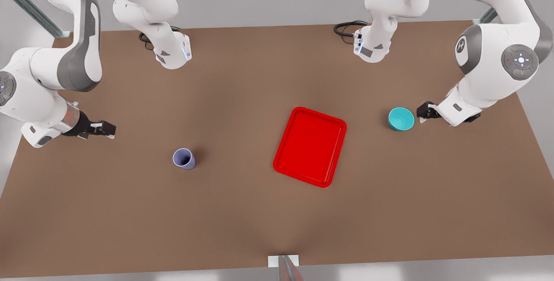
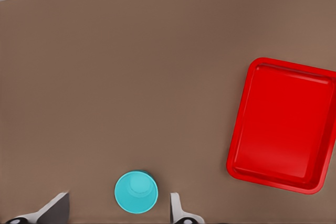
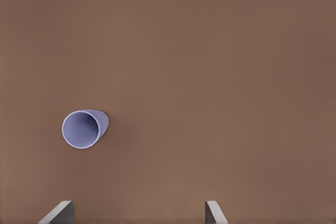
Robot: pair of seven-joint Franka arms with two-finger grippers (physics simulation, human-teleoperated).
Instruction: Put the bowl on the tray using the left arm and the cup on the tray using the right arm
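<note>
Red tray (image 1: 310, 146) lies empty near the middle of my brown table (image 1: 130, 211). The left gripper (image 1: 422, 112) hangs just beside the teal bowl (image 1: 401, 119) at the front view's right, jaws spread wide, holding nothing. My right gripper (image 1: 105, 130) sits well apart from the upright lavender cup (image 1: 184, 159), fingers (image 3: 58, 213) open and empty.

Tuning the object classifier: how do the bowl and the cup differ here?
Colour: the bowl is teal, the cup lavender-blue. Place: the bowl stands at the front view's right of the tray, by the left gripper; the cup stands on the other side, farther from the right gripper. Both stand upright on the table.
</note>
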